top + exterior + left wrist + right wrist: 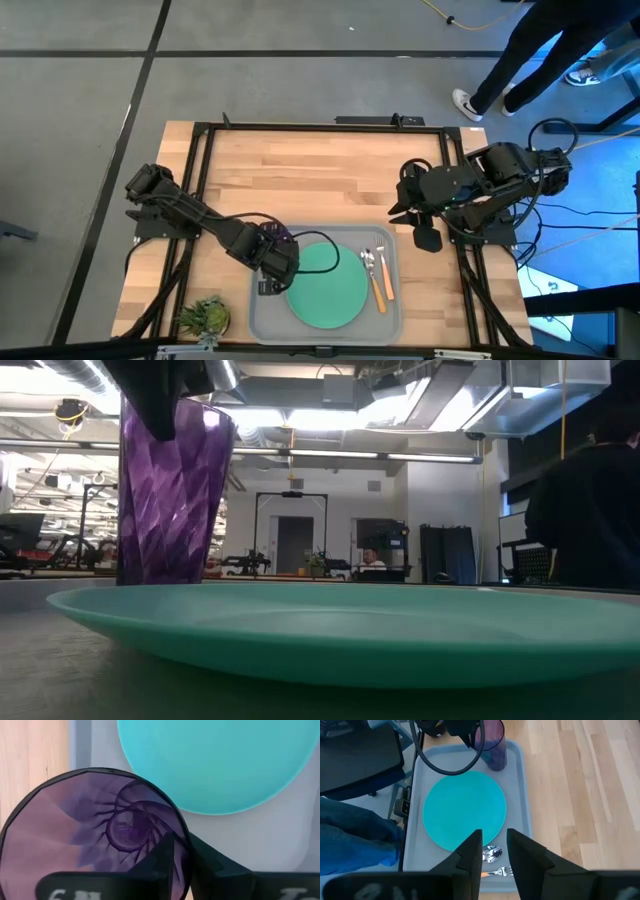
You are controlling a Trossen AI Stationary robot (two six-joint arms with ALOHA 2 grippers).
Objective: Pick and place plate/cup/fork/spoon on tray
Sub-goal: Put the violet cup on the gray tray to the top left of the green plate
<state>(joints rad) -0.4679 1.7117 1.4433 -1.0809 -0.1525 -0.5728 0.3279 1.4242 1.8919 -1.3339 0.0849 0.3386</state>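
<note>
The light-grey tray (260,322) lies at the table's near edge. The green plate (327,287) lies flat in its middle. The spoon (368,264) and the fork (381,262) lie side by side on the tray right of the plate, and both show in the right wrist view (spoon (492,852), fork (501,871)). My left gripper (272,262) is shut on the purple cup (75,835), upright over the tray's far left corner (492,742). My right gripper (495,845) (428,236) is open and empty, above the table just right of the tray. My left gripper holds the cup's wall at the rim (182,837), on the side toward the plate, with one finger inside the cup and one outside. The fingers come from above, pointing down. The cup is upright (170,490); whether its base rests on the tray, I cannot tell.
A small green plant (203,316) stands at the table's near left corner. A black frame runs along the table's edges (320,127). Bare wood lies beyond the tray's far side (310,180). A person stands beyond the far right corner (540,50).
</note>
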